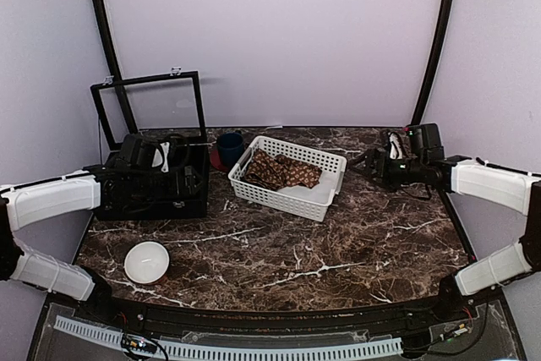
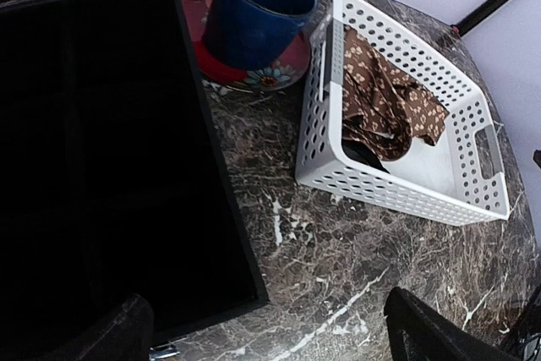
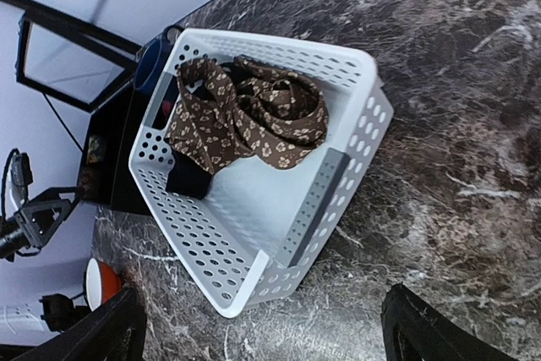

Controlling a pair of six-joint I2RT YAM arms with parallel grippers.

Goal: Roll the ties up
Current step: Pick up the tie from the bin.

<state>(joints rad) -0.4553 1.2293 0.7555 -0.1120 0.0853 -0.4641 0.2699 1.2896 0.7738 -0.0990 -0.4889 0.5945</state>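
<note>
The ties (image 3: 245, 120) lie in one tangled heap in the white basket (image 3: 254, 234), so their number cannot be told. In the left wrist view the basket's near wall hides the heap's lower part. The inside of the black box (image 2: 101, 150) is too dark to read, and the left edge cuts it off. The blue mug (image 2: 254, 10) covers most of the red saucer (image 2: 279, 69). The left gripper (image 2: 269, 298) and the right gripper (image 3: 264, 293) show only dark fingertips, cut off at the bottom edge. In the right wrist view the bowl (image 3: 100, 281) shows only as a sliver.

ties (image 3: 245, 120) | brown, tan floral pattern | unrolled, bunched in a heap | inside white perforated basket (image 3: 254, 243), far end
</note>
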